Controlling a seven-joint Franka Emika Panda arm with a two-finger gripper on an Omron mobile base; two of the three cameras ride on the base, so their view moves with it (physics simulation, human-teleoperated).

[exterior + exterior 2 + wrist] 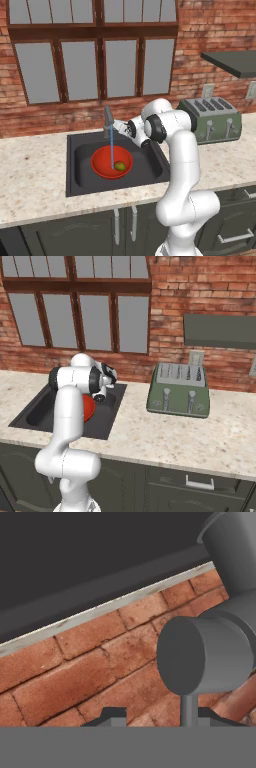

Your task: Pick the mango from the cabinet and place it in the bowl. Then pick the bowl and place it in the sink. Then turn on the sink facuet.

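Observation:
The red bowl rests inside the black sink, and the mango lies in the bowl's right half. At the basin's back edge stands the grey sink faucet; a thin blue stream of water falls from its spout into the bowl. My gripper hovers right beside the faucet, open. In the hand view the faucet's grey round parts loom close, and a thin grey rod stands between my fingertips. From the right, my arm covers most of the bowl and part of the sink.
A green toaster stands on the speckled counter to the right of the sink. The cabinet's dark grey shelf board juts out above it. A brick wall and a window run behind the sink.

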